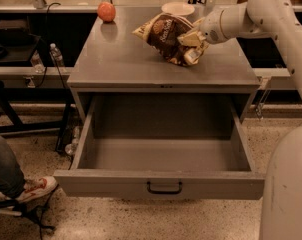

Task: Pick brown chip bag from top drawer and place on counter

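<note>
As I read it off the one camera, the grey cabinet (81,104) fills mid-frame with the top drawer (161,183) pulled well out toward me, flat front panel lowest, grey floor and side walls in view. Above it the counter (116,64) runs the same width, smooth grey. The robot arm (271,19) comes in from upper right, pale and thick, reaching down-left over the counter's right rear part. A pale rounded piece of the robot's body (286,194) blocks the lower right corner. The brown chip bag (165,36) is out of the drawer and over the counter, right of centre and toward the back. It is tilted, pale end pointing left, dark brown face with white script toward me. Its lower edge is at the counter surface, but I can't tell whether it actually rests there. The gripper (192,46) is at the bag's right end, fingers (188,36) opening at the crinkled edge, letting go of the bag. Behind the bag a pale bowl (177,8) sits at the counter's back edge. An orange-red ball (106,11) is at the back left corner, well apart from both. Left of the cabinet a clear water bottle (56,58) stands on a low shelf. Bottom left, a person's shoe (37,188), white with red, is on the speckled floor (141,219). Smallest is the dark pull handle (164,187), centred on the drawer front.
</note>
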Motion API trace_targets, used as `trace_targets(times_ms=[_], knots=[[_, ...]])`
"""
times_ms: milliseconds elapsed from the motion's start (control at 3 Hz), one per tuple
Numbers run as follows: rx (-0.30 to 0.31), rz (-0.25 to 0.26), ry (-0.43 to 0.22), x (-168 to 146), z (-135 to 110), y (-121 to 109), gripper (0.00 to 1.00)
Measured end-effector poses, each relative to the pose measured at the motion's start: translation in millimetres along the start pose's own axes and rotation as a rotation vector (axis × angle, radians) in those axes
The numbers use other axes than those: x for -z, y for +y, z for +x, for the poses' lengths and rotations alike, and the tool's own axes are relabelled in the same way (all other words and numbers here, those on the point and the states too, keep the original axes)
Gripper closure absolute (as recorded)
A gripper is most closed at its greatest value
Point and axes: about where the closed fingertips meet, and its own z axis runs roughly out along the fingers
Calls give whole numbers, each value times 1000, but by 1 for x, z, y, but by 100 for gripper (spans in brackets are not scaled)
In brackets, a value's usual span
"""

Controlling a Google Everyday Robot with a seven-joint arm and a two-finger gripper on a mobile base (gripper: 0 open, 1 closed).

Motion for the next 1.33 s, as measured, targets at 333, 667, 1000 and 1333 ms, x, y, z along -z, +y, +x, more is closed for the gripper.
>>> trace_targets(times_ms=[333,667,1000,1333], knots=[[-19,33,-7,14,1,-5,7],[-51,75,-27,41,5,-9,0],[-70,128,-48,75,10,-11,0],[-72,206,-70,122,9,-9,0]])
